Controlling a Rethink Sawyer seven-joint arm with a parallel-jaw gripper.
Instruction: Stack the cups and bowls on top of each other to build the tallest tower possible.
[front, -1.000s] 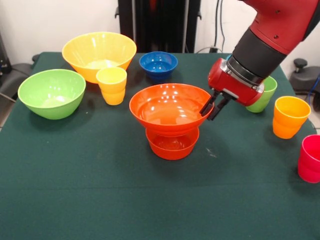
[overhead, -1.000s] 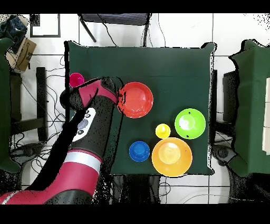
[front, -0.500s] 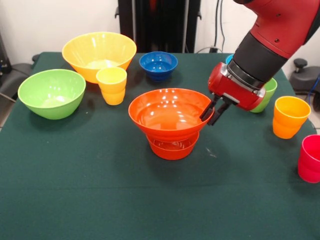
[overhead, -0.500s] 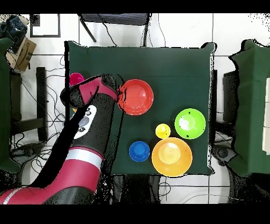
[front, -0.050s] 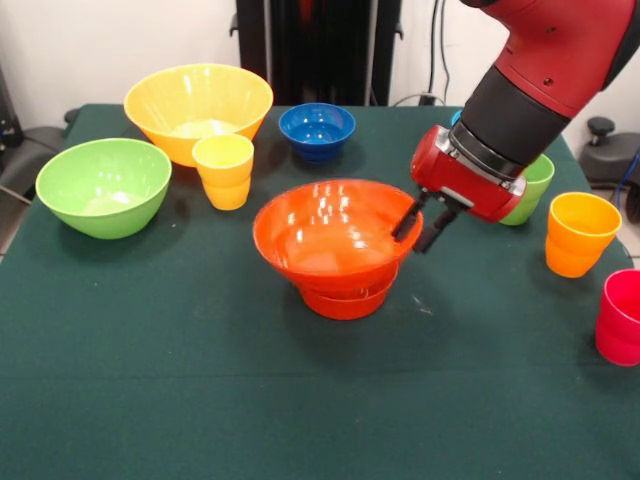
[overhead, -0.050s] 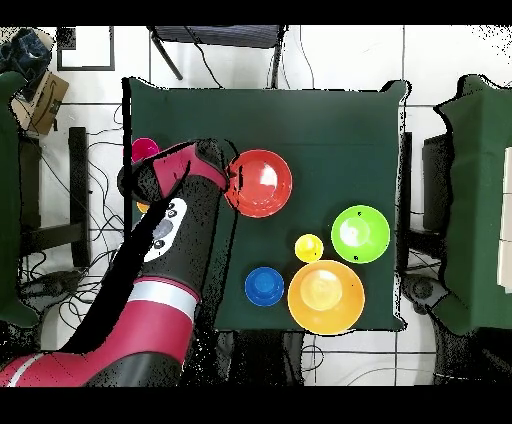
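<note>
My arm came down from the upper right of the front view, red shell and black wrist angled toward the middle of the worktop (front, -0.050s: 200, 400), with my gripper (front, -0.050s: 421, 222) tilted down-left at the right rim of the large orange bowl (front, -0.050s: 330, 240). One finger sat inside the rim and one outside, narrow, pinching the bowl wall as far as I could see. That bowl sat nested low on the small orange bowl (front, -0.050s: 345, 300), only the lower band of the small one showing beneath it; together they made the tower, standing mid-worktop. The large bowl looked slightly tilted, left side lower. In the overhead view my arm (overhead, -0.050s: 165, 270) ran up from the bottom left, ending at the left edge of the orange bowl (overhead, -0.050s: 262, 184), covering the cups on that side except the pink-red cup (overhead, -0.050s: 145, 151). Front view: large yellow bowl (front, -0.050s: 198, 108) at the back left, green bowl (front, -0.050s: 103, 185) left of it and nearer, yellow cup (front, -0.050s: 224, 170) between them and the tower, upright. Dark blue bowl (front, -0.050s: 317, 130) was behind the tower. Green cup (front, -0.050s: 528, 190) was partly hidden behind my wrist, orange-yellow cup (front, -0.050s: 581, 232) upright to its right, the pink-red cup (front, -0.050s: 620, 315) at the right edge. A sliver of light blue (front, -0.050s: 456, 117) showed behind my wrist; couldn't tell what it was.
</note>
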